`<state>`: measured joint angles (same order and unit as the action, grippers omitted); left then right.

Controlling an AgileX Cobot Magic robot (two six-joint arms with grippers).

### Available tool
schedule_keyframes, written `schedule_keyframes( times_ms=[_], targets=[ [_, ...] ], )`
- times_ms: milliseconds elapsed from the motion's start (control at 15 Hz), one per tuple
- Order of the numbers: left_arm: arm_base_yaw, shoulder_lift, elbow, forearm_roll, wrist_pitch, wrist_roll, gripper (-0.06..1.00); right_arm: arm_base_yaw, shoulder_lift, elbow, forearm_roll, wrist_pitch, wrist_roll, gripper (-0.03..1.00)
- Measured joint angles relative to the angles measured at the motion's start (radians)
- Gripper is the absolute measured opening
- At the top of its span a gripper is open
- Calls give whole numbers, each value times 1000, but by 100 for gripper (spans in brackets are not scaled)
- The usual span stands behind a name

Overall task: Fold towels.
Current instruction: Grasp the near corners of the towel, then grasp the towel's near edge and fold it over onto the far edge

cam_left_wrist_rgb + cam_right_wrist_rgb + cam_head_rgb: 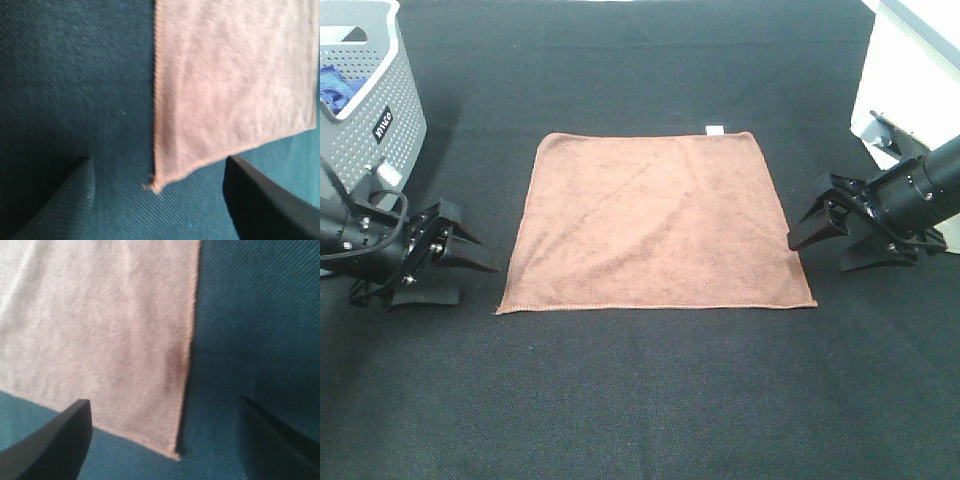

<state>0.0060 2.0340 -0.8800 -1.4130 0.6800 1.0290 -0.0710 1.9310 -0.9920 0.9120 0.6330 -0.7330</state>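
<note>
The reddish-brown towel point(654, 222) lies flat and spread out in the middle of the black table, its small white tag point(715, 129) at the far edge. My left gripper point(478, 258) is open, just left of the towel's near left corner point(156, 186), not touching it. My right gripper point(805, 238) is open, just right of the towel's right edge close to the near right corner point(175, 454), also apart from it. In both wrist views the corner lies between the two dark fingers.
A grey perforated basket point(375, 110) with a blue cloth point(334, 88) inside stands at the far left. A white box point(910, 70) stands at the far right. Black table cover point(650, 400) surrounds the towel.
</note>
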Motion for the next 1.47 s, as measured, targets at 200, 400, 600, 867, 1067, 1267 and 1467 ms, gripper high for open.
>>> schedule_keyframes(
  times_ms=[200, 400, 600, 867, 1067, 1267, 1467],
  targets=[
    [-17, 38, -44, -7, 23, 0, 69, 0, 26, -19, -2, 0, -4, 73],
    [-85, 86, -108, -30, 36, 0, 68, 0, 108, -90, -1, 54, -4, 73],
    [-149, 119, -151, -53, 36, 0, 68, 0, 159, -134, 13, 98, -4, 73],
    [-211, 156, -203, -86, 43, 0, 67, 21, 208, -152, 82, 140, -4, 68],
    [-213, 163, -204, -87, 34, 0, 56, 55, 210, -152, 90, 134, -4, 63],
    [-214, 174, -204, -65, 9, 0, 9, 61, 222, -152, 79, 117, 13, 35],
    [-190, 174, -204, -26, 47, -40, 1, 62, 230, -152, 32, 110, 98, 0]
  ],
)
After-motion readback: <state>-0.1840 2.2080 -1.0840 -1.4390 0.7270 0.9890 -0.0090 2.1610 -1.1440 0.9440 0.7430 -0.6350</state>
